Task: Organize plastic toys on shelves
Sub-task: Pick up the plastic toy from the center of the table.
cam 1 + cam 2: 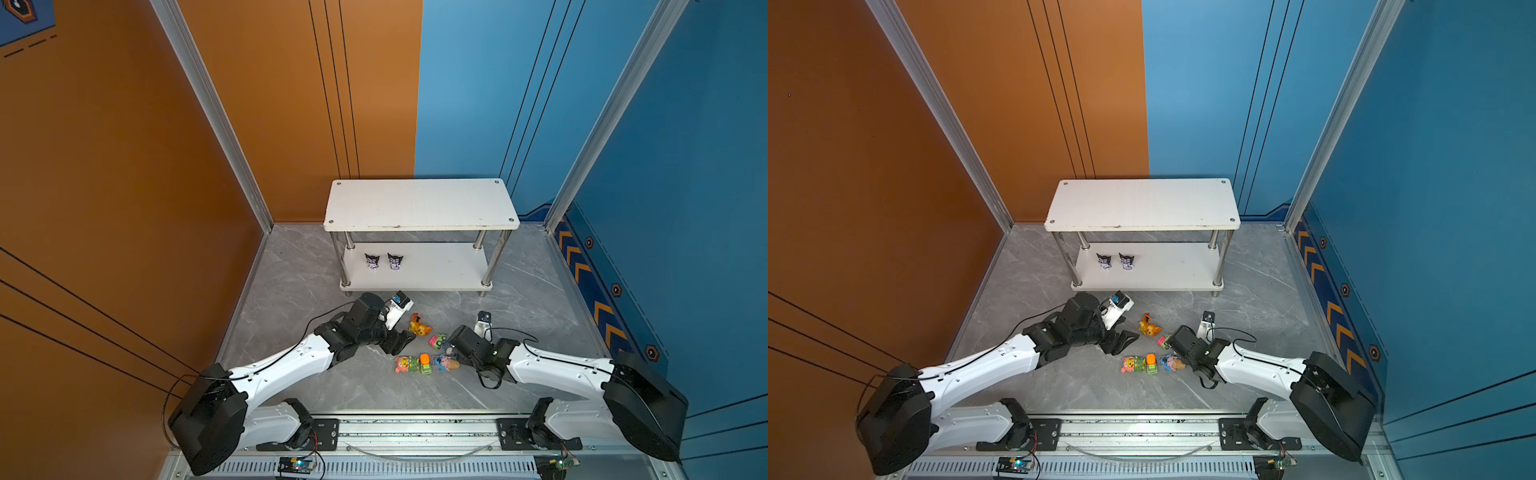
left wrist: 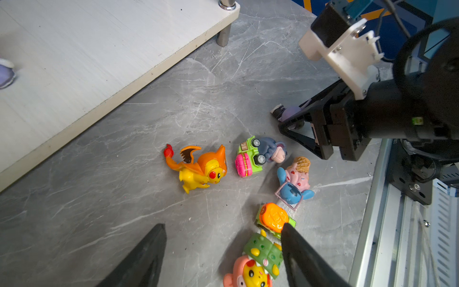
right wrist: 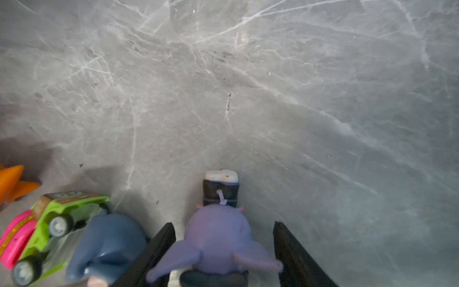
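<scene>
Rack [image 1: 419,203] stands at the back of the floor [image 3: 223,99], top board bare. In both top views two horned toys [image 1: 372,261] [image 1: 395,261] stand upright side by side on the lower shelf [image 1: 440,266], toward its left end; the left wrist view catches only the blurred edge of one. Remaining toys lie loose on the floor in front of the rack, between the two arms. The top views give them as small colour patches; the left wrist view resolves them: dragon [image 2: 198,166] apart from the rest, pink car [image 2: 248,156] on its side against the donkey [image 2: 272,149], cone toy [image 2: 295,181] lying flat, orange car [image 2: 273,218] and pink-yellow toy [image 2: 250,270] in a row. Left gripper [image 2: 222,225] is released, fingers wide, nothing between them (one fingertip only overlaps the orange car in the left wrist view). Right gripper [image 3: 222,223] is low at the floor and straddles a purple toy [image 3: 219,236] lying flat. Only the right wrist view shows gaps between each finger and the toy's body, so not clenched; whether the fingers touch its ears cannot be told. In the top views the right arm hides this toy.
</scene>
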Tool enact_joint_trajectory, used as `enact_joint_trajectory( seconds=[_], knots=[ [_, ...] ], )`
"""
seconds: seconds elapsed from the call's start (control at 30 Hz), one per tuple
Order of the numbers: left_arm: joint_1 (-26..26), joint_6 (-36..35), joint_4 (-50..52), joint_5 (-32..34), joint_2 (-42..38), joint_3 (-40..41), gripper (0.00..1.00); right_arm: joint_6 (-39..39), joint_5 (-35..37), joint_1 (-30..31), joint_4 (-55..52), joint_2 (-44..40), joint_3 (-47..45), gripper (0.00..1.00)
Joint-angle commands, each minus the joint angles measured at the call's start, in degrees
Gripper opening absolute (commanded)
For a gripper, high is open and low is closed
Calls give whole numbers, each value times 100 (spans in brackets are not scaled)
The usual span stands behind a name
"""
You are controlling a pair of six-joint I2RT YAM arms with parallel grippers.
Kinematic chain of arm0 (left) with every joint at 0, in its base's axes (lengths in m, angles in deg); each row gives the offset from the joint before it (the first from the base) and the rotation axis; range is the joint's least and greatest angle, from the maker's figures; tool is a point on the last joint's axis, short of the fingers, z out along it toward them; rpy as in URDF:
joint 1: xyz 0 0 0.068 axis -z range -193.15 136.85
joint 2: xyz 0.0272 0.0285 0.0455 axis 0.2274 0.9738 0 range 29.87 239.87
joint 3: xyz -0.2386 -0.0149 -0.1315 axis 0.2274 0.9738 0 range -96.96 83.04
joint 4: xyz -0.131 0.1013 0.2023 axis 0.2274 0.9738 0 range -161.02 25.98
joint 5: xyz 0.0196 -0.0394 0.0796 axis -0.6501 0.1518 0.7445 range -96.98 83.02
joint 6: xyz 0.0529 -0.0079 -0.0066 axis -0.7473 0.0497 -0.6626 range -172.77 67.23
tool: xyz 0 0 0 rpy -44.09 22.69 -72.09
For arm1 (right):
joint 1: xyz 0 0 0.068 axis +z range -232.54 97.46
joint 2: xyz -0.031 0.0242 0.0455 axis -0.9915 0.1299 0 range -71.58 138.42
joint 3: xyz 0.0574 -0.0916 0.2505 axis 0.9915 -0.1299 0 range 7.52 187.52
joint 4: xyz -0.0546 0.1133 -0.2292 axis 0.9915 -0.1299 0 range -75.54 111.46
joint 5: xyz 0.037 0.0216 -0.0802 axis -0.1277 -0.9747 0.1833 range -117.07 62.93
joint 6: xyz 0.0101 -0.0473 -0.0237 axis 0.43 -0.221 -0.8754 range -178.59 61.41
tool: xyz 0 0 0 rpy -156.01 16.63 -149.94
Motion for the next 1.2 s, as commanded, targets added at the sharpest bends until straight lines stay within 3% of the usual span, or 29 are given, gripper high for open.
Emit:
enact_joint_trajectory(
  seconds=[0.0,0.3,0.7,0.93,1.17],
  knots=[
    [-49,-1,42,-56,58,-155,74,-180,-78,-61,56,107,65,59],
    [-95,-31,60,-81,74,-112,74,-481,-22,-221,56,77,136,46],
    [-106,-16,45,-124,92,-121,74,-758,-131,-242,65,145,250,37],
    [-106,-19,65,-115,74,-145,73,-944,-90,-226,-314,-49,439,37],
    [-115,27,65,-35,-82,-88,74,-1526,-69,-223,-1073,-225,1302,38]
  ],
)
